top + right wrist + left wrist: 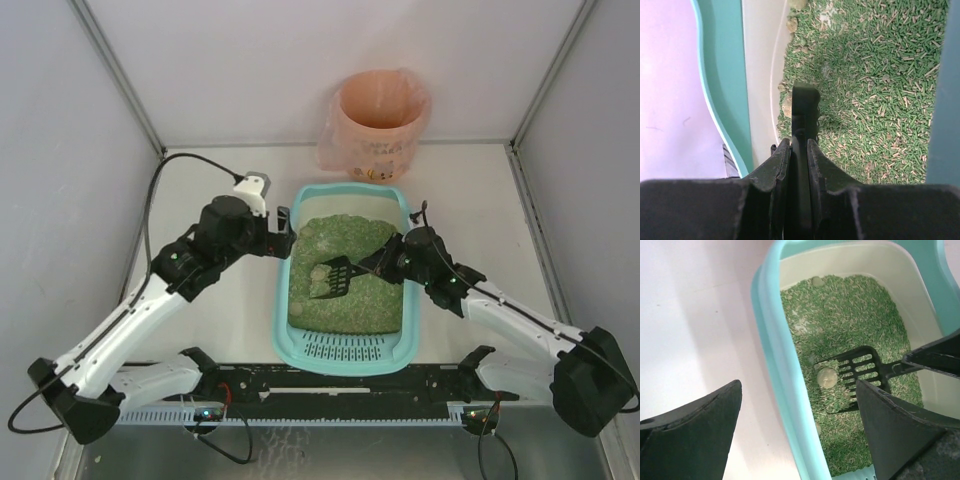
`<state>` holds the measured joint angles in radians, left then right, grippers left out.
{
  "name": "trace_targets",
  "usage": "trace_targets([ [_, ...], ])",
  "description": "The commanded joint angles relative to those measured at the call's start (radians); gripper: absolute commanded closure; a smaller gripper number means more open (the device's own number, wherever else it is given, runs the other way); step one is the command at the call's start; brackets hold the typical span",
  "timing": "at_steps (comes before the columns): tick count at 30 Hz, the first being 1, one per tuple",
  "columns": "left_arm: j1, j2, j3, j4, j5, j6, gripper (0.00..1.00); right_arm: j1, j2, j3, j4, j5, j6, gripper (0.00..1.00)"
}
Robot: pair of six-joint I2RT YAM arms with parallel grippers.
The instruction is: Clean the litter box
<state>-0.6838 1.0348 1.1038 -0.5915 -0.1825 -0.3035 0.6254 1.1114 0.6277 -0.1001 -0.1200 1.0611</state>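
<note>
My right pincer (372,263) is clenched on the handle of the black scoop (333,272), which carries a clump (827,377) over the green litter. My left pincer (283,240) hangs released, jaws wide, above the left rim of the litter box (345,352), which lies on the surface between my arms.

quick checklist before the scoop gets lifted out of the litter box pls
1. Handle of scoop clamped in right gripper: ok.
2. A clump resting on scoop: ok.
3. Loose litter sifted off scoop: not ok, granules lie around the clump.
4. Hold on litter box by left gripper: not ok, open at its left rim, gripping nothing.
5. Mouth of bin open behind the box: ok.
</note>
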Motion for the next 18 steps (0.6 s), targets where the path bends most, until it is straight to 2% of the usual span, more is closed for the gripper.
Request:
trace_targets([
  [1,0.056,-0.08,0.026,-0.03,-0.016,0.015,0.01,-0.031,-0.094,-0.006,0.072,-0.019,0.035,1.0],
  [7,0.116,-0.153,-0.018,-0.048,-0.008,0.034,0.01,-0.09,-0.229,-0.06,0.077,-0.037,0.049,1.0],
  [12,0.171,-0.189,-0.054,-0.041,-0.008,0.03,0.01,-0.191,-0.314,-0.119,0.137,-0.153,0.086,1.0],
  [16,0.367,-0.209,-0.119,0.012,0.188,-0.045,0.02,-0.315,-0.331,-0.179,0.252,-0.301,0.138,1.0],
  [18,0.409,-0.213,-0.136,0.023,0.222,-0.048,0.03,-0.335,-0.335,-0.202,0.309,-0.318,0.175,1.0],
])
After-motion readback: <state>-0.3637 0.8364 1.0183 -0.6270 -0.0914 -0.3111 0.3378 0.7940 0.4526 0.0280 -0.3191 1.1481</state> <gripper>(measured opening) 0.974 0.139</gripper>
